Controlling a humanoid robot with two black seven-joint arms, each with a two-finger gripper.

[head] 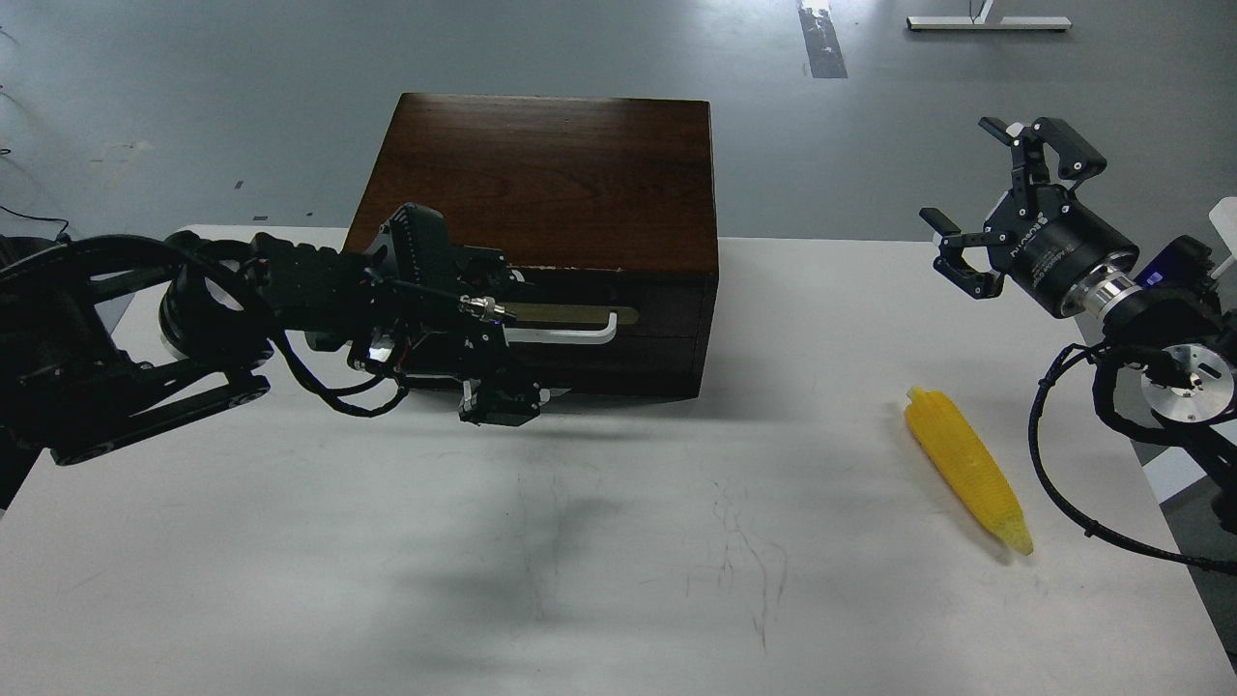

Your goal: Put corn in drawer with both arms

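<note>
The yellow corn (964, 468) lies on the white table (618, 541) at the right, its pale tip toward the front edge. The drawer (628, 311) looks closed in the dark wooden cabinet (551, 174); its white bar handle (570, 334) and brass plate show. My left gripper (503, 333) is at the handle's left end. It is open, with one finger above the handle and one (498, 404) below, and it hides that end of the handle. My right gripper (1000, 193) is open and empty in the air, above and behind the corn.
The cabinet stands at the table's back middle. My left arm (145, 329) stretches low across the table's left side. The right arm's cables (1053, 464) hang beside the corn near the table's right edge. Grey floor lies beyond the table.
</note>
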